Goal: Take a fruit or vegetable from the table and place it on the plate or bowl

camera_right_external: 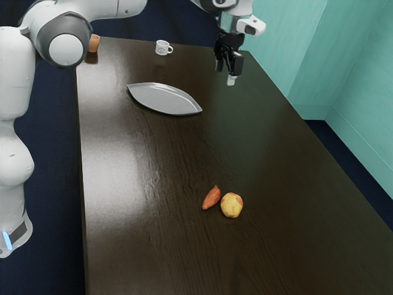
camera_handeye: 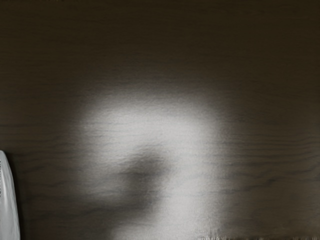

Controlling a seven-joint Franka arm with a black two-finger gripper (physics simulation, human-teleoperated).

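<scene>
1. two items of produce, an orange sweet potato and a yellow-red apple, lie just beside each other on the dark table, well apart from the jaws and on the camera's side of them.
2. the gripper hangs above the table's far part, jaws released and holding nothing.
3. the grey plate lies near the jaws, toward the exterior view's left.
4. a white mug stands beyond the plate.

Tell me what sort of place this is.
Probably a simulated dining room: a long dark wooden table carrying a grey plate, a white mug, a sweet potato and a yellowish fruit, with teal walls around it.
</scene>
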